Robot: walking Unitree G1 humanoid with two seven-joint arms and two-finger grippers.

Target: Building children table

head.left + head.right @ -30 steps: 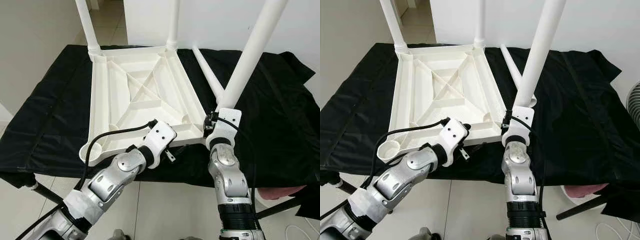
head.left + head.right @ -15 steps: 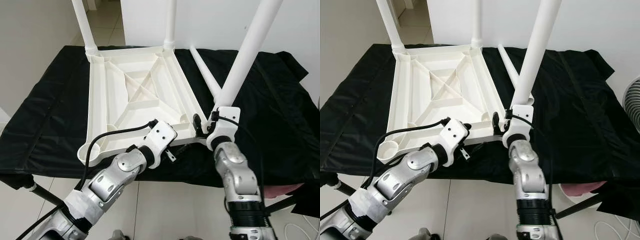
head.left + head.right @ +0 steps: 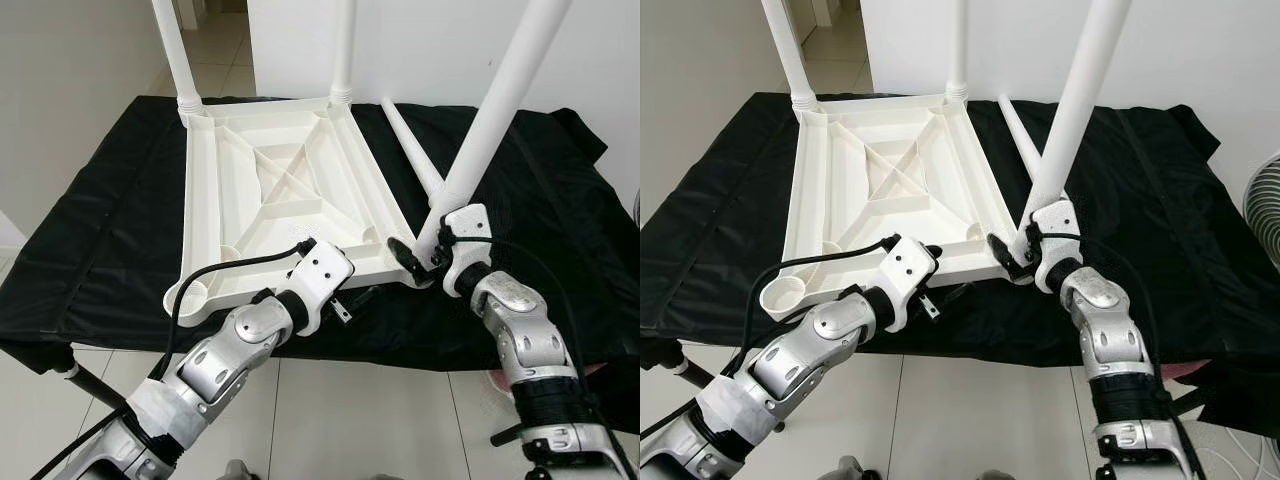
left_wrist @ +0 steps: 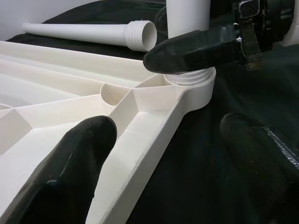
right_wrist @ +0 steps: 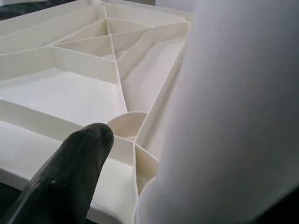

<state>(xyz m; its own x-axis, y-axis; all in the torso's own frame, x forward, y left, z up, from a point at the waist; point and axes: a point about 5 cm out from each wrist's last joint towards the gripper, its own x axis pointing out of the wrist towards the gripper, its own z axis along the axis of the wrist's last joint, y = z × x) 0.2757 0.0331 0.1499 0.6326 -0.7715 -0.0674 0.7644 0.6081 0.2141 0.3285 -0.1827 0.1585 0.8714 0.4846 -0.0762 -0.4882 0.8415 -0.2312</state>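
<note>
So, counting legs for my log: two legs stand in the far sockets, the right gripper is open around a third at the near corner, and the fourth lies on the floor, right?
Not the floor. The left eye view shows the fourth leg lying on the black cloth beside the upturned tabletop. Two far legs stand; the right gripper is open around the third leg.

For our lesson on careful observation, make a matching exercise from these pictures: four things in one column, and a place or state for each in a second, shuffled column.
1. loose leg
2. right gripper
3. left gripper
4. empty socket

A. at the tabletop's near edge
B. lying on the black cloth
C. near left corner of the tabletop
D. around the leaning leg's base

Pairs: 1-B, 2-D, 3-A, 4-C
</note>
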